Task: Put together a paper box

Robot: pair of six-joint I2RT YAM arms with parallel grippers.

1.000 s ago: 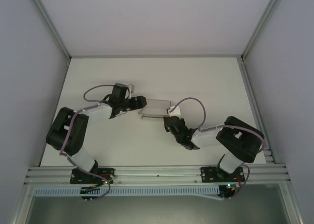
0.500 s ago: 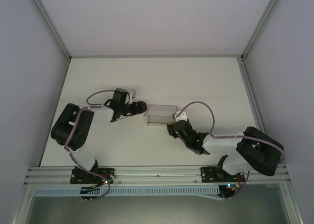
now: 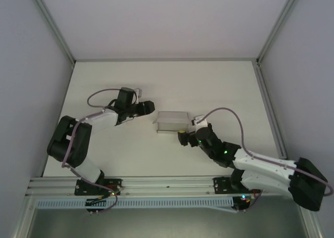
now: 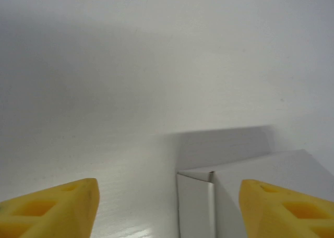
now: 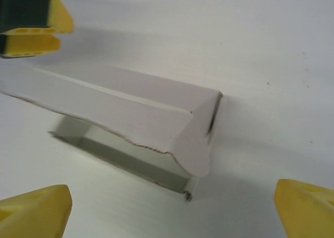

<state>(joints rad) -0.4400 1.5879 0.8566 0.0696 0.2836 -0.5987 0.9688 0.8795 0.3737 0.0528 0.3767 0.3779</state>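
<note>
The paper box [image 3: 171, 121] is a small white rectangular box lying on the table, mid-scene. Its torn-edged lid flap hangs half-closed over the open front [image 5: 141, 118]. My left gripper [image 3: 151, 107] is open just left of the box, apart from it. In the left wrist view a box corner [image 4: 250, 180] lies ahead between the yellow fingers [image 4: 62, 209], near the right one. My right gripper [image 3: 183, 137] is open just in front of the box's near right corner. Its yellow fingers [image 5: 308, 206] stand wide apart, nothing between them.
The white table [image 3: 224, 86] is walled by grey panels and aluminium posts. A rail [image 3: 167, 186] runs along the near edge by both arm bases. Light purple cables loop over both arms. The left gripper's yellow fingertip [image 5: 36, 24] shows beyond the box's far end.
The box has slid slightly right and toward me, off the left gripper, which let it go. The right arm has stretched out low to the right, its gripper drawing back from the box.
</note>
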